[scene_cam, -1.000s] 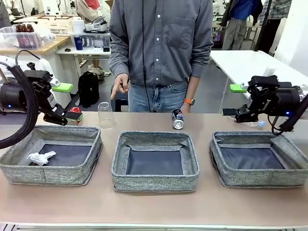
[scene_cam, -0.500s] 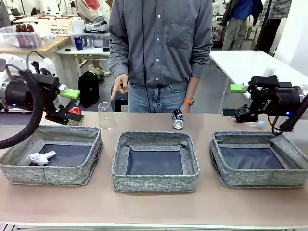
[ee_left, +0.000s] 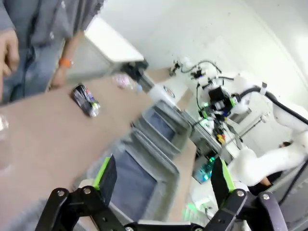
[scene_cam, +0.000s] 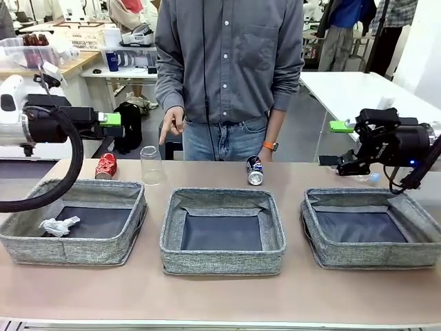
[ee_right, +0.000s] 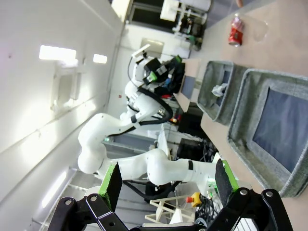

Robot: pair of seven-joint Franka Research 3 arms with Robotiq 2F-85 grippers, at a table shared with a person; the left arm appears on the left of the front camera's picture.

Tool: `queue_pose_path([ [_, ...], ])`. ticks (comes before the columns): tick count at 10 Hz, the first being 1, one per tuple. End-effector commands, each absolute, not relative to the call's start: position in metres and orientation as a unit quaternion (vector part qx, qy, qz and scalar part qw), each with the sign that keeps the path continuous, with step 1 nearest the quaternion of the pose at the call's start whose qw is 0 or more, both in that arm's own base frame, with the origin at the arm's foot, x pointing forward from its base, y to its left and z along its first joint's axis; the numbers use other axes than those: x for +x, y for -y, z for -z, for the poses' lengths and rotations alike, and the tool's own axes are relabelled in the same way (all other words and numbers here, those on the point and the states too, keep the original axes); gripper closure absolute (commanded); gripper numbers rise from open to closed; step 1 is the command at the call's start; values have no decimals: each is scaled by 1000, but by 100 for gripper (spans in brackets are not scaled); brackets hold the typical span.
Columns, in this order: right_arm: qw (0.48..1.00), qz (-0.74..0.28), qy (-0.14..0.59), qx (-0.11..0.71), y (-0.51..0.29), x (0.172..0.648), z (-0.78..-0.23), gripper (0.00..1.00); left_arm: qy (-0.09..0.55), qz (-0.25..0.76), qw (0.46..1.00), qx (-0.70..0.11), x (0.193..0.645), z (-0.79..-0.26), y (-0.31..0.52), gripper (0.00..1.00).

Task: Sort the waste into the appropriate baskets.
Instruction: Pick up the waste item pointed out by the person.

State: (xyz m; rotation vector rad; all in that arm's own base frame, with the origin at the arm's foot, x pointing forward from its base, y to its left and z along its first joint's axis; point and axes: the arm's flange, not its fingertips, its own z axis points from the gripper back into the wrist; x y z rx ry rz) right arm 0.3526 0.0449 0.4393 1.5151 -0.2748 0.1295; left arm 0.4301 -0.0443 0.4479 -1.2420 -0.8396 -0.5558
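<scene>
Three grey baskets stand in a row: left (scene_cam: 72, 245), middle (scene_cam: 222, 258) and right (scene_cam: 372, 252). A crumpled white paper wad (scene_cam: 58, 226) lies in the left one. Behind them, a red can (scene_cam: 105, 166) lies on its side, a clear cup (scene_cam: 150, 165) stands mouth down and a dark blue can (scene_cam: 255, 170) lies flat. My left gripper (scene_cam: 110, 124) hangs open above the red can, apart from it. My right gripper (scene_cam: 335, 143) is open over the table's far right. Both are empty, as the wrist views show: left (ee_left: 163, 175), right (ee_right: 168, 183).
A person stands at the far edge behind the middle basket, one hand (scene_cam: 172, 124) hanging above the table near the cup. Bare table runs in front of the baskets. In the right wrist view the red can (ee_right: 235, 30) and the paper wad (ee_right: 220, 89) appear far off.
My left gripper has swung away from the red can, which now lies uncovered on the table. The right arm and the person have stayed still.
</scene>
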Motion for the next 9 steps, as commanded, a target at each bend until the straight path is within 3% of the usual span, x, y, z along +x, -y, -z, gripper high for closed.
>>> queue_pose_path([
  [1,715,-70,131,684,-43,352,-439,0,342,248,714,-558,412,-455,53,0],
  [5,715,-70,131,684,-43,352,-439,0,355,250,705,-560,425,-448,51,0],
  [7,715,-70,131,684,-43,352,-439,0,529,326,692,-368,427,-432,57,0],
  [9,715,-70,131,684,-43,352,-439,0,630,375,616,-287,470,-407,52,0],
])
